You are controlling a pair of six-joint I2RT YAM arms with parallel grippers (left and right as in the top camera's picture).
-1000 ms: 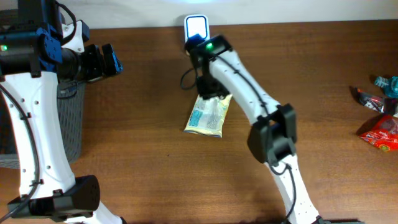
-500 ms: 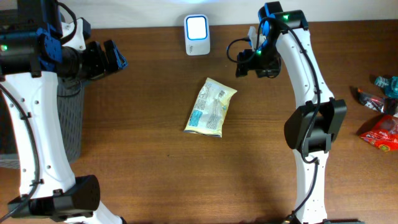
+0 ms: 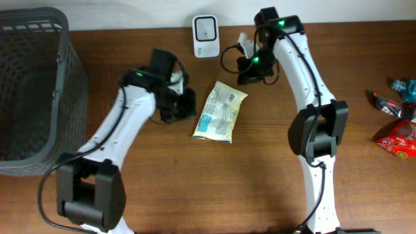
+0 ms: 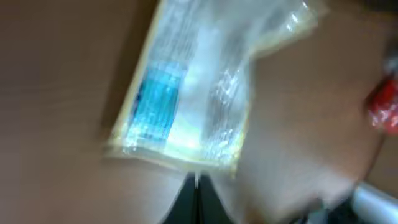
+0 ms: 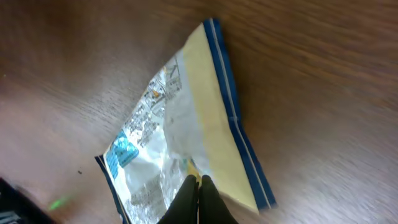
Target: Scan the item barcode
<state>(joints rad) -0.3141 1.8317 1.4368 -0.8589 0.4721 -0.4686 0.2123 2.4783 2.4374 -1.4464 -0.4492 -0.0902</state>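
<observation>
From the lower edge of the overhead view, two arms are stretched up over the table (image 3: 247, 188). The left gripper (image 3: 188, 107) is held shut and empty just left of the one snack packet (image 3: 221, 112), which is laid flat at the frame's centre, and the right gripper (image 3: 250, 75), likewise closed on nothing, is poised at the packet's upper right corner. Two wrapped snacks (image 3: 396, 140) and a blue bottle are seen at the right edge, one mesh basket (image 3: 39, 26), its grid floor exposed, at the upper left, and one white scanner (image 3: 205, 27) at the top centre.
</observation>
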